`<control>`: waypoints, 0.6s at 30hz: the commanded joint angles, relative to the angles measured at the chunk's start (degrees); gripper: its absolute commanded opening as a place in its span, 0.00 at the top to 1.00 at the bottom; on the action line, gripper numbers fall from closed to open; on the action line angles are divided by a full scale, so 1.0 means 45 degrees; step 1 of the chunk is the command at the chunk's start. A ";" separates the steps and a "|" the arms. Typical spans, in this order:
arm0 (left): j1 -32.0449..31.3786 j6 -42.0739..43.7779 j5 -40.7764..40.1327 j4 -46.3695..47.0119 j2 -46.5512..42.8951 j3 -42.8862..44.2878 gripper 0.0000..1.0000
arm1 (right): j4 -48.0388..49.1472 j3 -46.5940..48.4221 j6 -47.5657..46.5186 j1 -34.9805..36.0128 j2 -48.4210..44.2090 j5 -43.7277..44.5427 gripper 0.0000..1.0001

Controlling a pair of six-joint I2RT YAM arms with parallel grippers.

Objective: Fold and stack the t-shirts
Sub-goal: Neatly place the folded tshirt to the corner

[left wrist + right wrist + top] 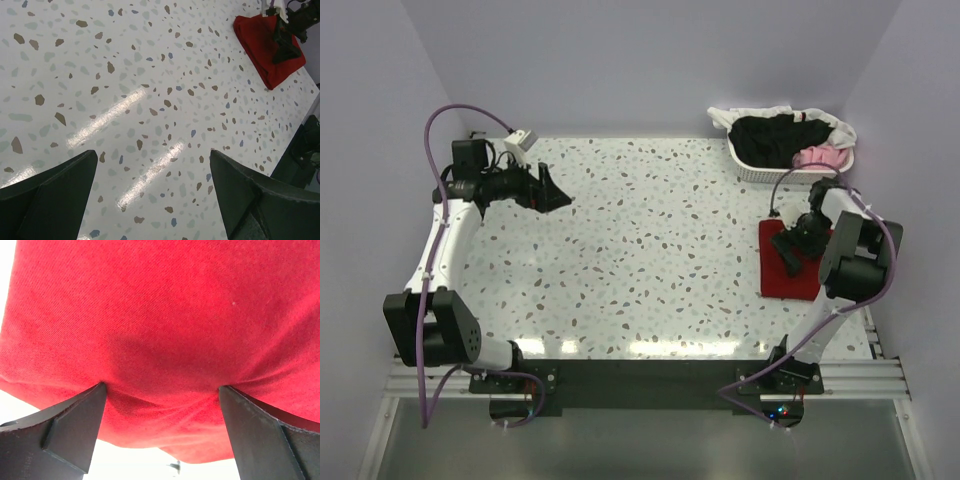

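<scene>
A dark red t-shirt (782,280) lies folded into a small rectangle at the table's right edge; it also shows far off in the left wrist view (260,42). My right gripper (792,252) stands over it, open. In the right wrist view both fingertips (97,395) touch the red cloth (160,315) near its front fold, with the gripper (162,390) spanning a slight wrinkle. A black t-shirt (775,140), a pink one (820,157) and a white one (760,113) are heaped in the basket. My left gripper (558,195) hovers open and empty at the far left (152,190).
A white slotted plastic basket (760,172) stands at the back right corner. Speckled tabletop (650,240) stretches between the two arms. The right arm's body (855,260) hangs over the table's right edge beside the red shirt.
</scene>
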 commanded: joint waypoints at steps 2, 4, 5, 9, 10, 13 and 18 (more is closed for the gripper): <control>0.0023 -0.0333 0.0642 0.0641 0.0122 0.0332 0.00 | -0.1558 0.1143 -0.3847 -0.1345 0.1589 0.0409 0.02; 0.0004 -0.0469 0.0661 0.0739 0.0142 0.0351 0.00 | -0.1790 0.1807 -0.4006 -0.1522 0.1904 0.0331 0.02; 0.0004 -0.0489 0.0661 0.0778 0.0142 0.0351 0.00 | -0.1850 0.2003 -0.4045 -0.1522 0.2079 0.0253 0.02; 0.0023 -0.0587 0.0525 0.0915 0.0161 0.0468 0.00 | -0.1890 0.2569 -0.4436 -0.1464 0.2548 0.0057 0.02; 0.0004 -0.0606 0.0505 0.0896 0.0161 0.0507 0.00 | -0.1890 0.2687 -0.4436 -0.1444 0.2685 0.0077 0.02; 0.0004 -0.0665 0.0505 0.0915 0.0278 0.0644 0.00 | -0.1735 0.3312 -0.4242 -0.1405 0.3232 0.0135 0.02; 0.0004 -0.0743 0.0544 0.0915 0.0513 0.0820 0.00 | -0.1577 0.4093 -0.3460 -0.0665 0.3624 -0.0137 0.02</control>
